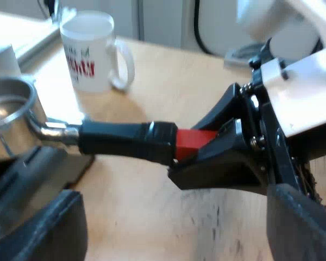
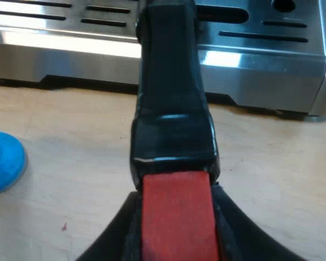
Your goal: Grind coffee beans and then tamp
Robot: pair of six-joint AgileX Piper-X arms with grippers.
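Two broad dark fingers [image 1: 38, 217] of the left end effector [image 1: 171, 212] stood wide apart in the left wrist view, with nothing gripped between them. Just beside one of them sat the round metal basket of the holder [image 1: 13, 117]. Its dark handle [image 1: 125, 141] ran out from the basket over the wooden counter [image 1: 168, 87]. The red end [image 1: 193, 138] of that handle lay inside the right end effector [image 1: 198, 144], which closed on it from either side. A white mug [image 1: 89, 51] with red and dark lettering stood upright on the counter, well apart from the holder, its ear turned toward the handle.

From the right wrist view, the right end effector [image 2: 176, 239] was clamped on the holder's red end [image 2: 176, 212], one black finger [image 2: 117, 234] pressed against each side of it. The dark handle [image 2: 171, 98] stretched away toward the steel front of the espresso machine [image 2: 261, 60], whose slotted tray was in sight. A blue tamper [image 2: 2, 160] rested on the counter [image 2: 282, 179], near the machine and apart from the handle.
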